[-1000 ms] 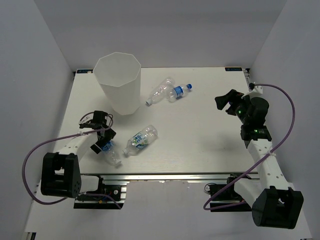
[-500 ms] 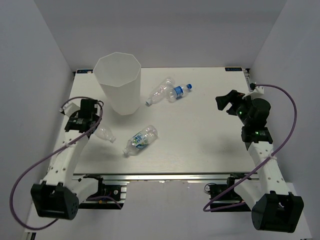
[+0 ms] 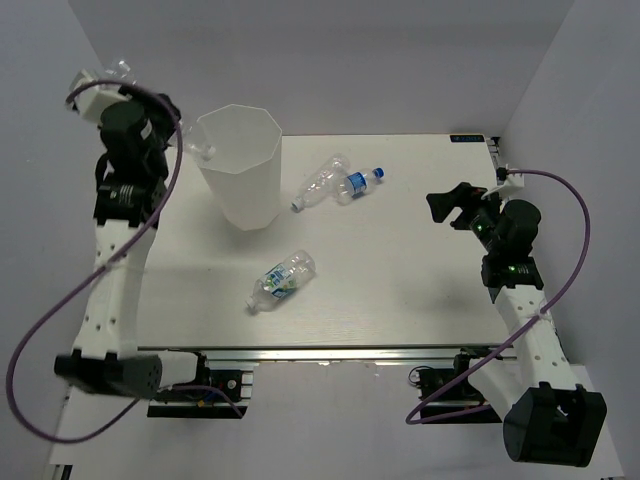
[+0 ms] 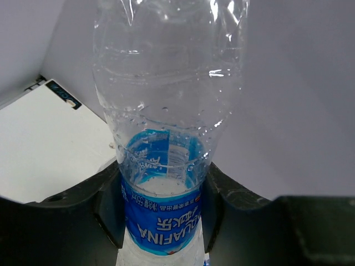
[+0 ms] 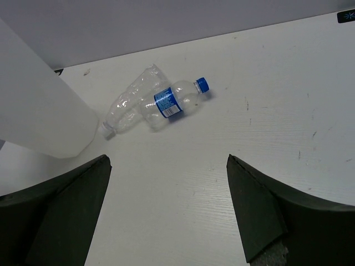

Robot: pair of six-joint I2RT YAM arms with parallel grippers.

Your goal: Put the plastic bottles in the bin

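Note:
A clear plastic bottle [image 4: 166, 111] with a blue label is clamped between my left gripper's [image 4: 161, 210] jaws. From above, that left gripper [image 3: 178, 143] is raised high at the back left, and the held bottle's end [image 3: 198, 151] reaches the left rim of the tall white bin [image 3: 240, 165]. Two bottles lie together right of the bin, a crushed clear one [image 3: 320, 183] and a blue-capped one [image 3: 356, 184]. A further labelled bottle [image 3: 283, 278] lies in front of the bin. My right gripper [image 3: 450, 208] hangs open and empty above the table's right side.
The right wrist view shows the bin's wall [image 5: 39, 111] at left and the bottle pair [image 5: 166, 102] ahead on the white table [image 5: 249, 138]. Grey walls close in on the left, back and right. A black tag [image 3: 468, 138] marks the back right corner.
My left gripper shut on the front-left bottle, then lifted it off the table up and back to the bin's left rim. The right arm barely moved.

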